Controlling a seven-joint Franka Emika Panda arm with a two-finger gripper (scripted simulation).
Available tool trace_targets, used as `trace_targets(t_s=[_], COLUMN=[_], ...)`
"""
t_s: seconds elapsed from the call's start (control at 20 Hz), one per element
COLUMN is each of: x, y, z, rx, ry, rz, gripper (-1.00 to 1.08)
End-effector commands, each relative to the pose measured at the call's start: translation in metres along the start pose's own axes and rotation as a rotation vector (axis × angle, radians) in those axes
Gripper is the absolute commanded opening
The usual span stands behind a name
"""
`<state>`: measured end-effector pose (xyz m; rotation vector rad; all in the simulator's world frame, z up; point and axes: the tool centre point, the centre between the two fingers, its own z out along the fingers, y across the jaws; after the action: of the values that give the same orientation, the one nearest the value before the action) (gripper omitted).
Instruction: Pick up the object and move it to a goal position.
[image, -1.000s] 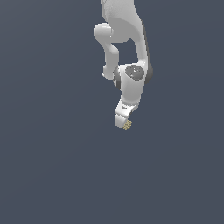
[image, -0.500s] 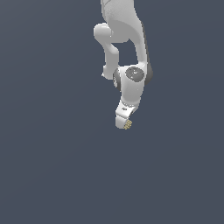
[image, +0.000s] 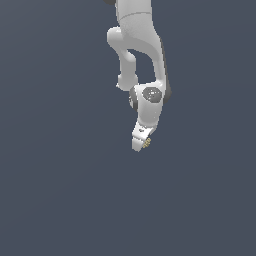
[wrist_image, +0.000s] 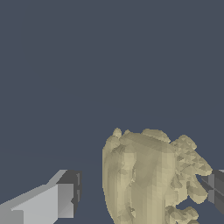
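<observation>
The object (wrist_image: 144, 179) is a tan-yellow lump with a bumpy lattice surface, and in the wrist view it lies between my two fingers. My gripper (wrist_image: 138, 194) is open around it. A clear gap separates the light grey finger (wrist_image: 52, 202) from the lump, while the dark finger (wrist_image: 215, 188) sits right at its bumpy edge. In the exterior view the object (image: 147, 143) shows as a tiny yellow speck at the tip of the white gripper (image: 141, 145), which points down from the arm (image: 145, 60).
A plain dark blue-grey surface (image: 60, 190) fills the exterior view all around the arm. Nothing else shows on it.
The wrist and hand have sunk slightly lower toward the lump. The lump itself stays where it was.
</observation>
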<state>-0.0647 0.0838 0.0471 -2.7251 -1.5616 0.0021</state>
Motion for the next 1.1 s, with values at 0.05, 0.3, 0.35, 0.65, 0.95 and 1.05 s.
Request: trace_targets(t_s=[0.05,0.3,0.35,0.65,0.95,1.05], x=[0.0,0.0,0.0,0.0,-0.01,-0.016], y=[0.001,0.001,0.001,0.001,0.012,0.02], z=[0.004,0.004,0.004,0.003,-0.008,-0.015], rx=[-0.001,-0.001,-0.001,-0.003,-0.003,-0.003], ry=[0.001,0.001,0.001,0.001,0.001,0.001], rz=[0.0,0.0,0.0,0.0,0.0,0.0], gripper=[1.0,-1.0,-1.0,-1.0,-1.0,-1.0])
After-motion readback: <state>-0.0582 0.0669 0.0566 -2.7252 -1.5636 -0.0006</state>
